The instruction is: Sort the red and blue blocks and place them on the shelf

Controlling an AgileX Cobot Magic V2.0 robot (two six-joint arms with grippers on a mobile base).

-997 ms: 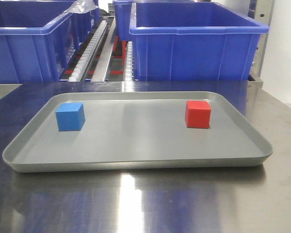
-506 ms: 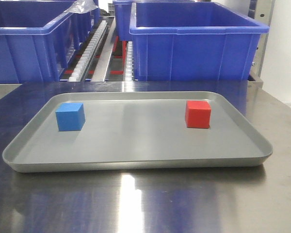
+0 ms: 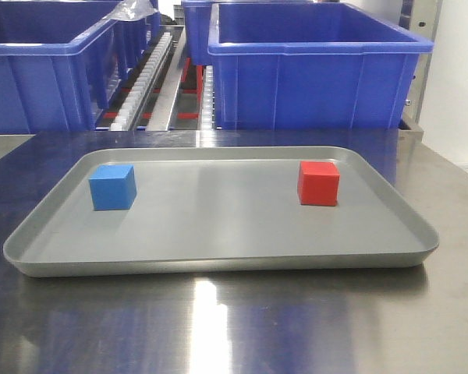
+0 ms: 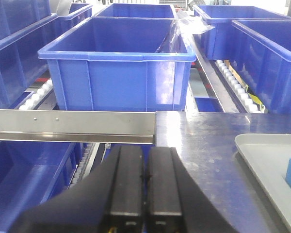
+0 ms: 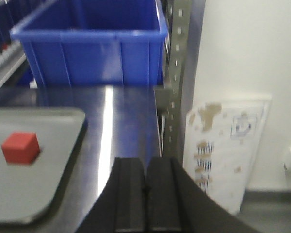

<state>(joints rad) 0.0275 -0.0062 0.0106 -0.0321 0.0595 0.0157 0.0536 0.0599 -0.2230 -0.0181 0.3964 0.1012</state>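
While neither is held, the blue block (image 3: pixel 112 187) is seen on the left part of the grey tray (image 3: pixel 218 266) & the red block (image 3: pixel 318 183) on its right part, well apart. The tray is carried by the steel bench (image 3: pixel 218 331). Left gripper (image 4: pixel 146 179) & right gripper (image 5: pixel 145 194) are each seen pressed closed w/ nothing between. Behind the bench, the shelf (image 3: pixel 144 82) is loaded w/ blue bins (image 3: pixel 316 78).

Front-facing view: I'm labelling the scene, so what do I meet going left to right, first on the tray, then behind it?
On the tray: blue block → red block. Behind it: left bin → roller track → right bin.
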